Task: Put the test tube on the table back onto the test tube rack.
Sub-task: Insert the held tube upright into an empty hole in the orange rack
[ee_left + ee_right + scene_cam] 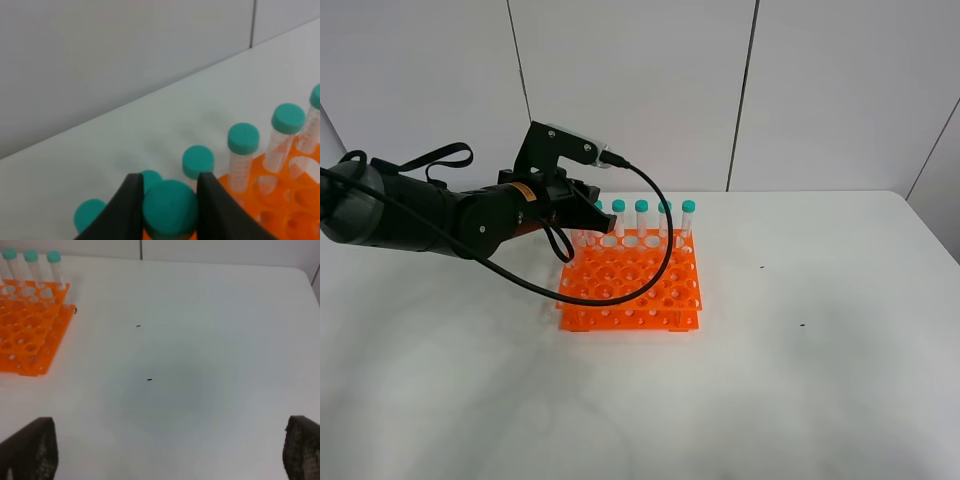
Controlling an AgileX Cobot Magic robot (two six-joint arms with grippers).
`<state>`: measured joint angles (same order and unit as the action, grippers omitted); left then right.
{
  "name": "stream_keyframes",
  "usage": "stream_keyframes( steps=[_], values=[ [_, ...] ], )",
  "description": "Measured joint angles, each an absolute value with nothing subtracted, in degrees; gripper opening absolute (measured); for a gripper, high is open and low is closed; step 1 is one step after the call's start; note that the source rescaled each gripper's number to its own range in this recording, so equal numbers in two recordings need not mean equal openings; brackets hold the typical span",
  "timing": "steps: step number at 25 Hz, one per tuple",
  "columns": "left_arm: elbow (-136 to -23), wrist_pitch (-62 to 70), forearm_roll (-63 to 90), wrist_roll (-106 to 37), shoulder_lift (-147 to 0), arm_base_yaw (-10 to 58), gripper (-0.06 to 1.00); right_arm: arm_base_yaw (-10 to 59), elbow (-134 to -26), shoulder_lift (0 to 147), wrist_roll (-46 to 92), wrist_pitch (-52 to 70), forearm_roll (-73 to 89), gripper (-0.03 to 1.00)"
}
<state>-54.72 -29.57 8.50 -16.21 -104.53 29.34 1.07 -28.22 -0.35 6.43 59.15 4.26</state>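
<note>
The test tube (170,214) is clamped by its cap in the left gripper (170,192) at the rear row of the test tube rack (632,288); keep it vertical, seat it fully, then release.

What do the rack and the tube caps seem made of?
The test tube rack looks like moulded plastic: uniform bright orange, faint sheen, clean round holes. The tube caps look like matte teal plastic, probably; smooth, opaque, evenly coloured.

The test tube rack (632,290) is bright orange, the tube caps (641,206) teal-green, the table (820,350) white.
</note>
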Motion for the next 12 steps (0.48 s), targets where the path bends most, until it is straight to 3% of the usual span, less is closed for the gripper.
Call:
stream_keyframes(
  steps=[12],
  values=[
    [-55.01,-30.86,5.22,-13.42,-105.08,29.34,0.0,1.07,-28.22,-0.35,6.43,59.15,4.26,1.0]
  ],
)
